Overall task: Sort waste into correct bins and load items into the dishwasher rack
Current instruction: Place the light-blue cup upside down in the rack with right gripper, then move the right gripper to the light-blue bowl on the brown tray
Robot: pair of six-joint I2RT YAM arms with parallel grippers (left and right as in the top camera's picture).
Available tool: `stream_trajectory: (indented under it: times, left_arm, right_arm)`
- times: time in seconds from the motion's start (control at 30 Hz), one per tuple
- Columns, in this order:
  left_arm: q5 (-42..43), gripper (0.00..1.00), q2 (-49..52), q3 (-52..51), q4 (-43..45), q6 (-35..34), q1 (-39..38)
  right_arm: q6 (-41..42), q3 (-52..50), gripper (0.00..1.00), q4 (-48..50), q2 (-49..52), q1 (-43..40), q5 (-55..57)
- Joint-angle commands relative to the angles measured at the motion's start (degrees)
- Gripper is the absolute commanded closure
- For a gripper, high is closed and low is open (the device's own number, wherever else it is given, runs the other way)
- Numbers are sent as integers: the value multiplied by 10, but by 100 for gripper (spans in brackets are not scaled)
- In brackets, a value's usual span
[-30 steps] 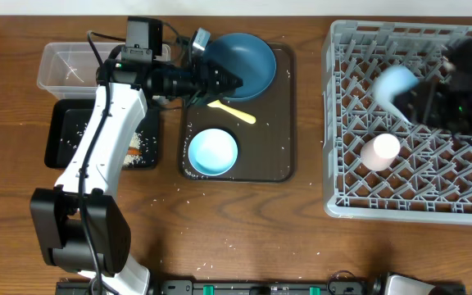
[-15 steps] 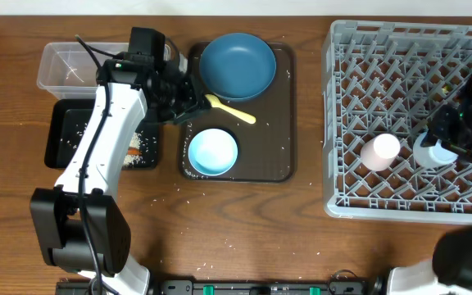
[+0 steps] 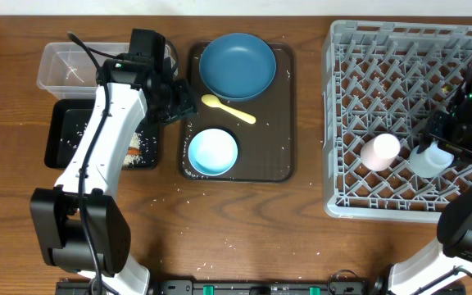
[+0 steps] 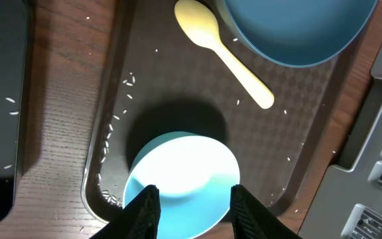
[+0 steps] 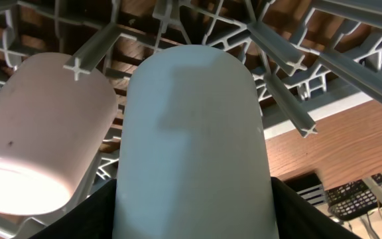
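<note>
Presently, the light-blue cup (image 5: 191, 133) is clamped by the right gripper (image 5: 191, 222) inside the dishwasher rack (image 3: 400, 49), just beside the pink cup (image 5: 45, 153). Release is judged due next. Left of the rack, the small light-blue bowl (image 4: 184, 166) is hovered over by the left gripper (image 4: 194, 196), fingers spread.

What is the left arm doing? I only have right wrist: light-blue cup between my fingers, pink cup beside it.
Observer: Left gripper is open and empty, near the brown tray's left edge.
Operator: Spoon loaded?
Observer: No. The pale yellow spoon lies on the tray between the large dark-blue bowl and the small light-blue bowl.
Operator: What's in the rack?
Observer: Only the pink cup and light-blue cup; both bowls sit on the tray.
</note>
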Motion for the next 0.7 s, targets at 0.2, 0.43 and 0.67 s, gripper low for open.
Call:
stream_trajectory:
  times: [0.2,0.43,0.67]
  left_arm:
    - [-13,62,0,0,-2,10,1]
    - [-13,63,0,0,-2,10,1]
    - [-13,62,0,0,-3,10,1]
  right_arm:
    - [8,1,9,-2,16,-4,5]
    - [-2,32,12,2,12,-1,-26]
    - [-25,164,15,5,-25,35,-119]
